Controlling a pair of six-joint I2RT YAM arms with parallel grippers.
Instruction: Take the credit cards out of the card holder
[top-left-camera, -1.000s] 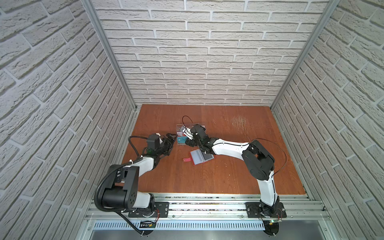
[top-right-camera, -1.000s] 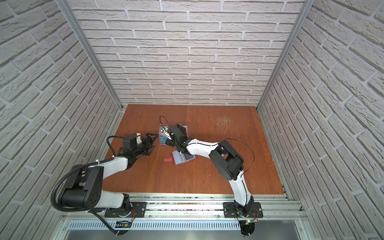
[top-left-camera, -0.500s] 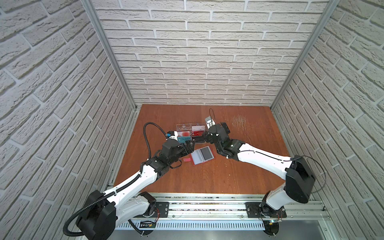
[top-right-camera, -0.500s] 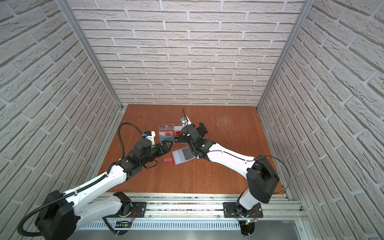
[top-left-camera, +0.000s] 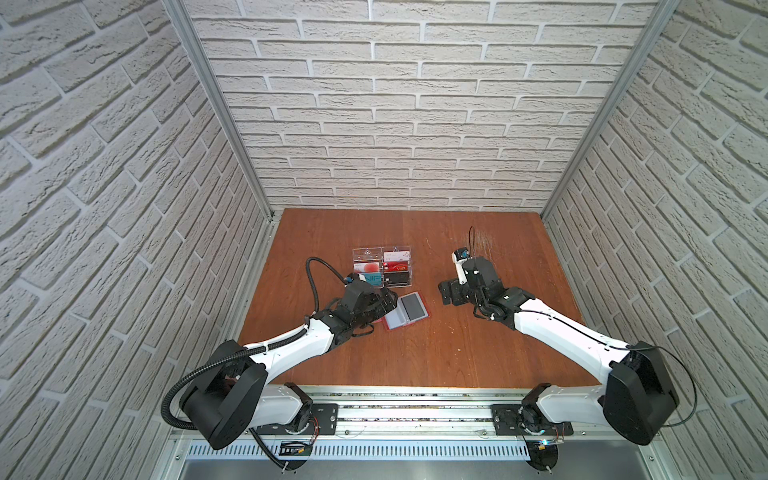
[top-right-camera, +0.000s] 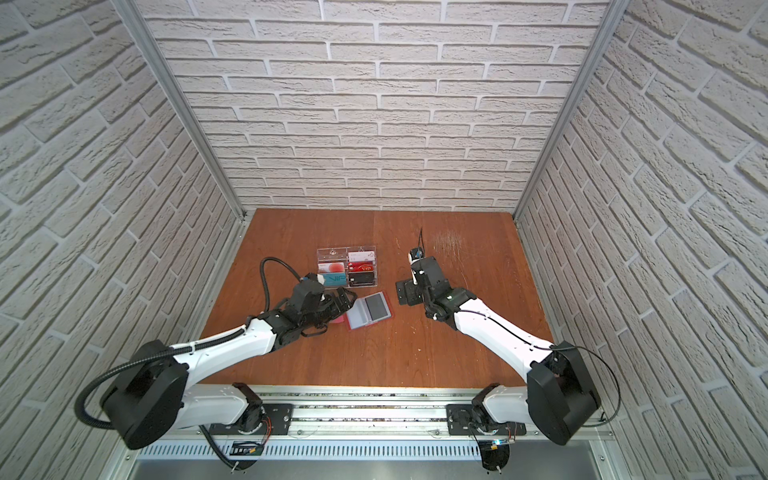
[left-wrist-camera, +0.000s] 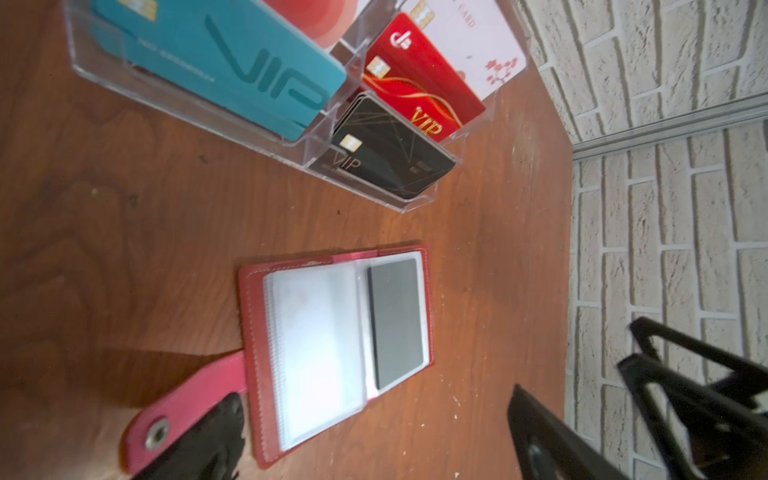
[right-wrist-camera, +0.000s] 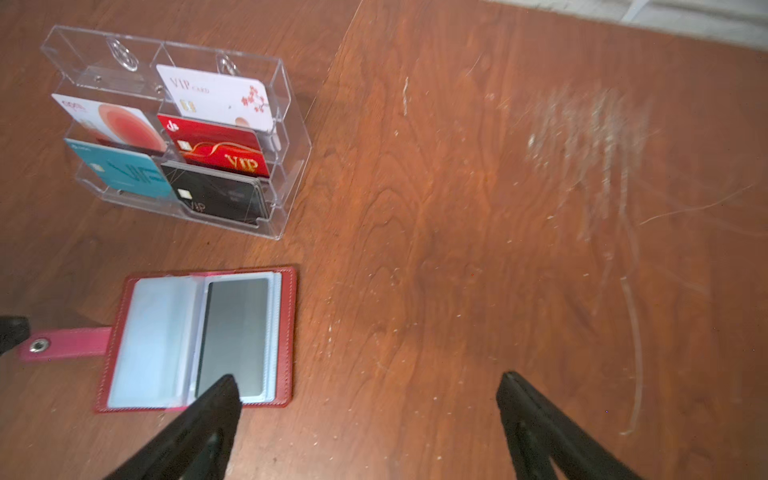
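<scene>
Looking down in both top views, the holder (top-left-camera: 405, 312) lies open on the table (top-left-camera: 415, 353) just beside the tray (top-left-camera: 361, 251); the left gripper (top-left-camera: 384, 302) sits at its strap side, the right gripper (top-left-camera: 445, 293) well apart; jaw spread is hard to read here. From the left wrist, jaws stand wide, pinching nothing; one finger (left-wrist-camera: 208, 436) overlaps the strap (left-wrist-camera: 187, 395), contact unclear; a grey card (left-wrist-camera: 395, 324) sits in the sleeve farther from the strap. From the right wrist, jaws spread wide, empty; black cards (right-wrist-camera: 216, 195) stack in one tray compartment. Part looks done; at least the grey card is left; lower sleeves are hidden.
</scene>
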